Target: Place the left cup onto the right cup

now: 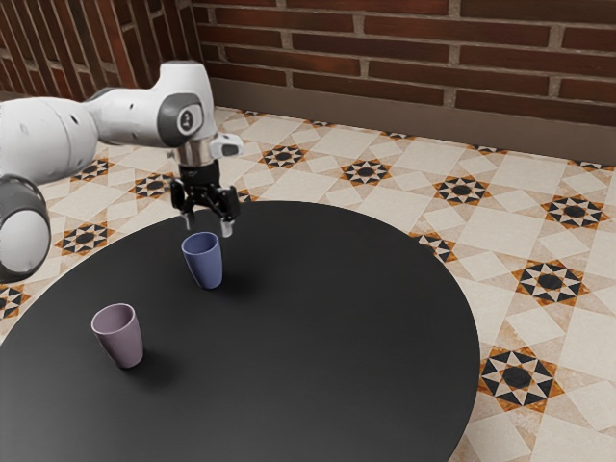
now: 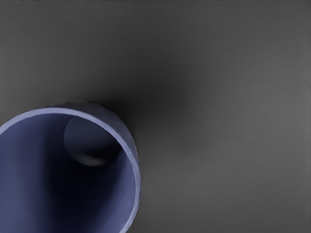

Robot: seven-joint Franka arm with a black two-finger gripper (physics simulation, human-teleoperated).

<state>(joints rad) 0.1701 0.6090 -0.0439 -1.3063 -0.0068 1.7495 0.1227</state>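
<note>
Two cups stand upright and well apart on the black worktop (image 1: 366, 318): a blue cup (image 1: 202, 262) farther back, and a mauve cup (image 1: 117, 337) nearer, toward the exterior view's left. The end effector (image 1: 208, 228) hovers just above the blue cup's rim, fingers spread and holding nothing. The wrist view shows the cup's mouth off-centre beneath the hand, so it should centre first. Then it should descend straight, bracket the cup without knocking the rim, and close gently to avoid tipping.

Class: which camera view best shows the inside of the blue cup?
The wrist view: it looks down into the blue cup, showing rim and floor. The exterior view shows its outer wall, upright on the table, below the gripper.
</note>
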